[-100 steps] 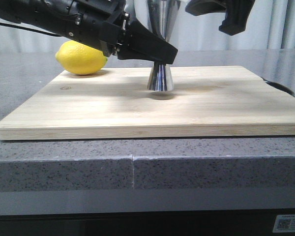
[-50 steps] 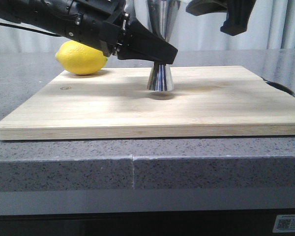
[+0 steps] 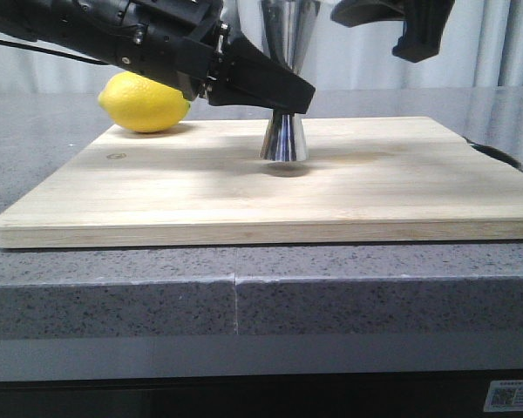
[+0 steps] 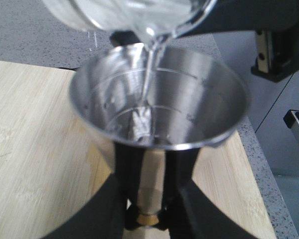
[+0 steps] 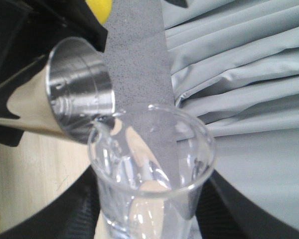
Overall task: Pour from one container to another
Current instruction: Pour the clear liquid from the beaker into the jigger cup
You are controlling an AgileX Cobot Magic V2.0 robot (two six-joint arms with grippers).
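Currently your left gripper (image 3: 283,97) clamps the jigger (image 4: 157,107) upright on the cutting board (image 3: 270,187), while your right gripper (image 5: 139,219) holds the tilted beaker (image 5: 152,169) above it (stream entering). Steeper tilt risks overshooting the rim and spilling.

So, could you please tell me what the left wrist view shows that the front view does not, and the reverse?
Only the left wrist view shows the tilted small clear glass beaker and the thin stream falling into the cup. Only the front view shows the yellow lemon on the wooden cutting board's far left corner. Both show the tall shiny steel hourglass jigger standing on the board, with the left hand gripping its waist.
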